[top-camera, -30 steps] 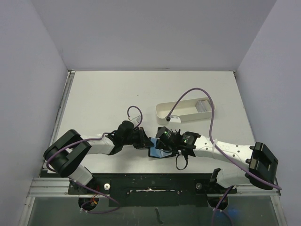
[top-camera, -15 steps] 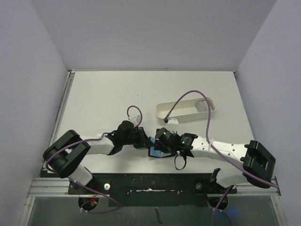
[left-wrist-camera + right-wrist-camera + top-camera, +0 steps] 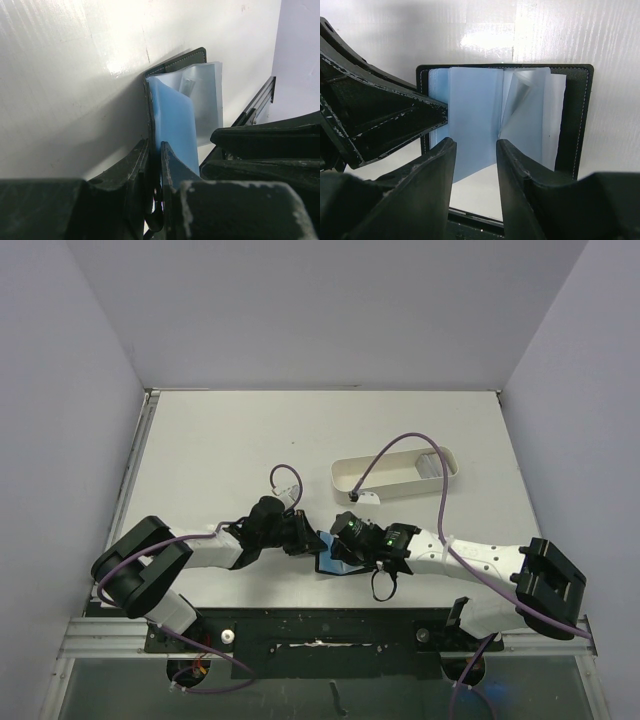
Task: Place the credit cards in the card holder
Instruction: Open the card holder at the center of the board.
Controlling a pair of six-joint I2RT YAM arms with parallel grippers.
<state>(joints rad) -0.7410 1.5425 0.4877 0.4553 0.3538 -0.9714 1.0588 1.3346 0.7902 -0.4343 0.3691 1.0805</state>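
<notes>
Starting at the lower left of the overhead view, we see the left arm (image 3: pixel 200 552) stretched rightward along the near edge of the table (image 3: pixel 220 440). Its left pincer (image 3: pixel 303 537) is closed down to a sliver on the left-hand flap of the card holder (image 3: pixel 333 566). The card holder lies open in the lower middle of that frame, between the two pincers.

From the left wrist, the fingers (image 3: pixel 131 167) clamp the black cover (image 3: pixel 175 59) from both sides. A blue leaf (image 3: pixel 175 120) stands just right of them, with a paler clear leaf (image 3: pixel 209 95) behind it.

Further right, the right pincer (image 3: pixel 338 548) hangs over the open card holder with its jaws partly apart. From the right wrist, its fingers (image 3: pixel 432 175) stand either side of the blue leaf, which fills the gap between them. We cannot tell whether the pads touch it. The clear leaf curls up right of the spine.

In the upper right of the overhead view a long white tray (image 3: pixel 345 478) lies well apart from the card holder, with a purple cable (image 3: pixel 400 440) arching over it. Something flat and grey sits in its right end, too small for us to name.
</notes>
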